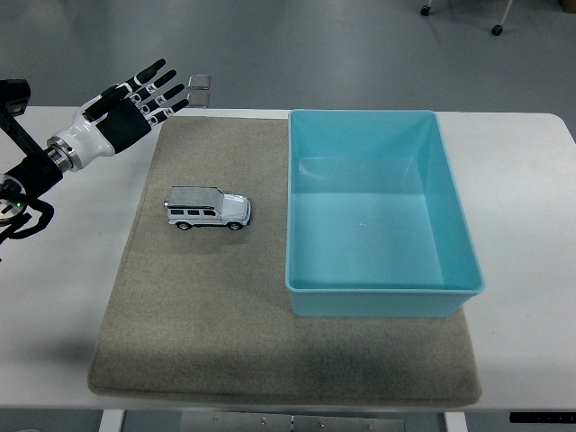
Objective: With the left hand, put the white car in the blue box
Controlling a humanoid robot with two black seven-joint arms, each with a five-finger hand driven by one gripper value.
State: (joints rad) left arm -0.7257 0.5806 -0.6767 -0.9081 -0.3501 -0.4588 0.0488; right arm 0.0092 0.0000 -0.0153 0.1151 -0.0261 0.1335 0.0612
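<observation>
A small white toy car (207, 209) stands on its wheels on the left part of a grey-brown mat (216, 324), its nose towards the right. Right of it, on the same mat, sits the blue box (454, 216), with nothing inside. My left hand (144, 94) hovers at the upper left, above the mat's far left corner, well behind and to the left of the car. Its fingers are spread and hold nothing. The right arm does not show.
The mat lies on a white table (531, 360). A small grey metal bracket (200, 88) sits at the table's far edge, just right of my left hand. Beyond the table, grey floor and chair castors (496, 30) show.
</observation>
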